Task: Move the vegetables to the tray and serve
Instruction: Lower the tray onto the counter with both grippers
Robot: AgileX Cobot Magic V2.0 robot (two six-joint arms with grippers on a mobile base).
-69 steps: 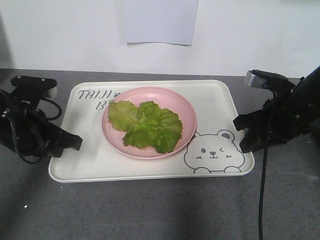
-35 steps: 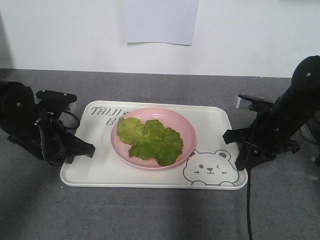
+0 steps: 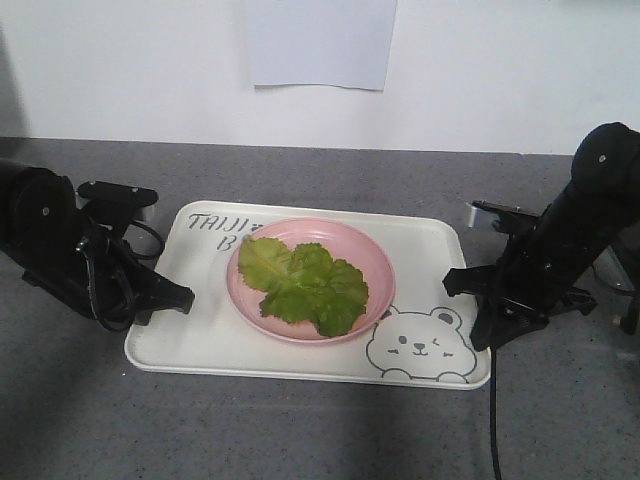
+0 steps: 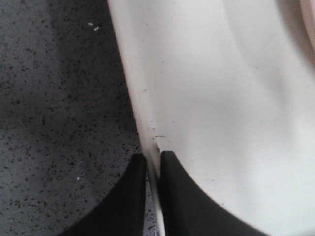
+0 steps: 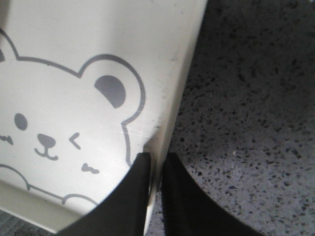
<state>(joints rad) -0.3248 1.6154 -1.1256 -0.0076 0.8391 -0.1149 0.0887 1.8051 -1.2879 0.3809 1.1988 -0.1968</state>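
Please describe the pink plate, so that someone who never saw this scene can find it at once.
On the grey table lies a large cream tray held at both short edges by black claws. The pink plate sits in its middle, beside the bear drawing. It is the only round, pink thing, and it carries green lettuce leaves.

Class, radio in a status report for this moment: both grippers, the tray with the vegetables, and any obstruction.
Left gripper shut on tray left rim; right gripper shut on right rim. Vegetables on pink plate, plate on tray. No obstruction in view.
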